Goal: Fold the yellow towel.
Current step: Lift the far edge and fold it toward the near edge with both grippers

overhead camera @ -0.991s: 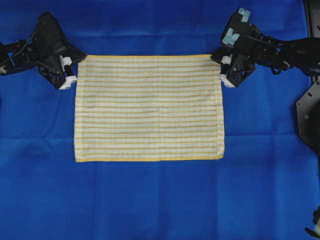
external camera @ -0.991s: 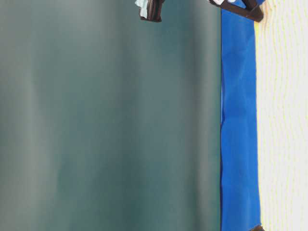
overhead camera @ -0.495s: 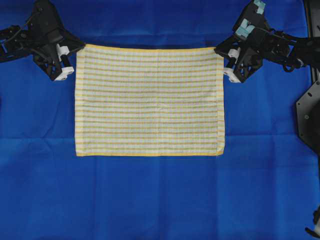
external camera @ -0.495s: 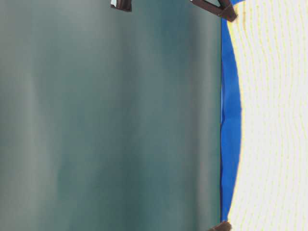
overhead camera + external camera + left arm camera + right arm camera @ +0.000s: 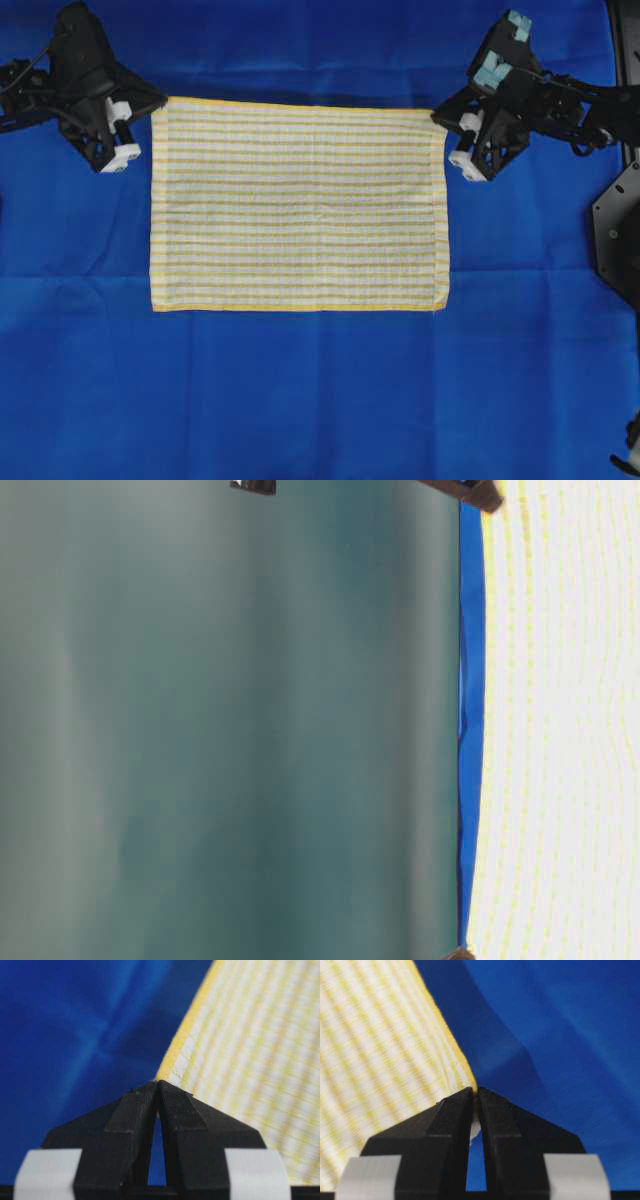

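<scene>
The yellow towel (image 5: 300, 205), a yellow-and-white striped cloth with yellow hems, lies spread out in the middle of the overhead view. My left gripper (image 5: 150, 108) is shut on its far left corner, and my right gripper (image 5: 440, 115) is shut on its far right corner. In the left wrist view the shut gripper (image 5: 157, 1082) pinches the hem, and the towel (image 5: 250, 1060) stretches away to the right. The right wrist view shows the other gripper (image 5: 475, 1091) clamped on a corner of the towel (image 5: 375, 1055), with cloth showing between the jaws. The table-level view shows the towel (image 5: 570, 720) raised off the surface.
A large plain blue cloth (image 5: 300, 400) covers the whole table under the towel. A black robot base plate (image 5: 615, 230) stands at the right edge. A dark green backdrop (image 5: 230, 720) fills most of the table-level view.
Both grippers have lifted the far corners. The towel's near edge has slid a little toward the far side. The far edge rose, then came slightly back.
</scene>
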